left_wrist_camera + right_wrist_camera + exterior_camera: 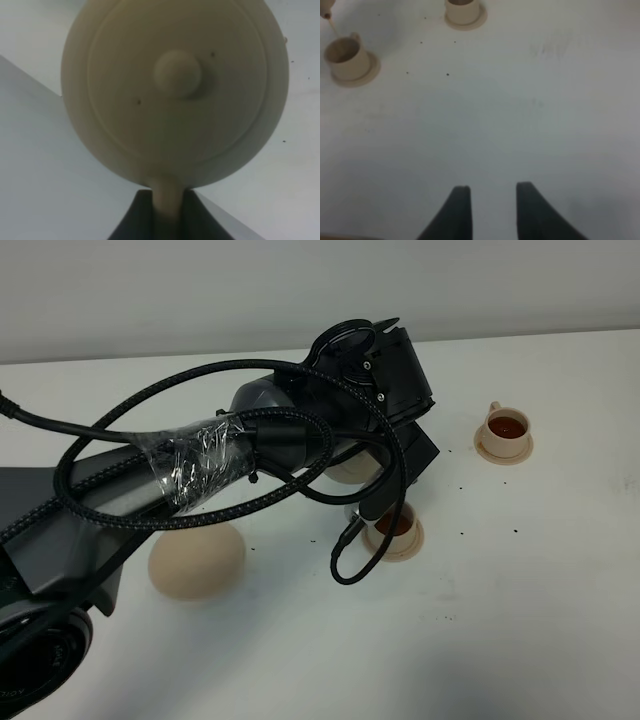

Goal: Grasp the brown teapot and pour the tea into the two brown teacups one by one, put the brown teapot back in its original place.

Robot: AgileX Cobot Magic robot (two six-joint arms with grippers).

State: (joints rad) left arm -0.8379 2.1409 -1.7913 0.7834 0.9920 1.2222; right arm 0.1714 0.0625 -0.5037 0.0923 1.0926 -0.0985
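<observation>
The brown teapot (175, 90) fills the left wrist view, lid and knob facing the camera. My left gripper (167, 195) is shut on its loop handle. From high up the left gripper (390, 470) hides most of the teapot (348, 470), which hangs tilted just above the nearer teacup (395, 525). Both that cup and the farther teacup (505, 428) hold dark tea and stand on their saucers. The original place, a wide tan saucer (197, 560), lies bare to the left. My right gripper (490, 189) is open over bare table, away from the teacups (347, 57) (465, 10).
The left arm and its looping black cables (200, 480) stretch across the middle of the white table (520, 620). Small dark specks dot the surface around the cups. The table's back edge runs along the wall.
</observation>
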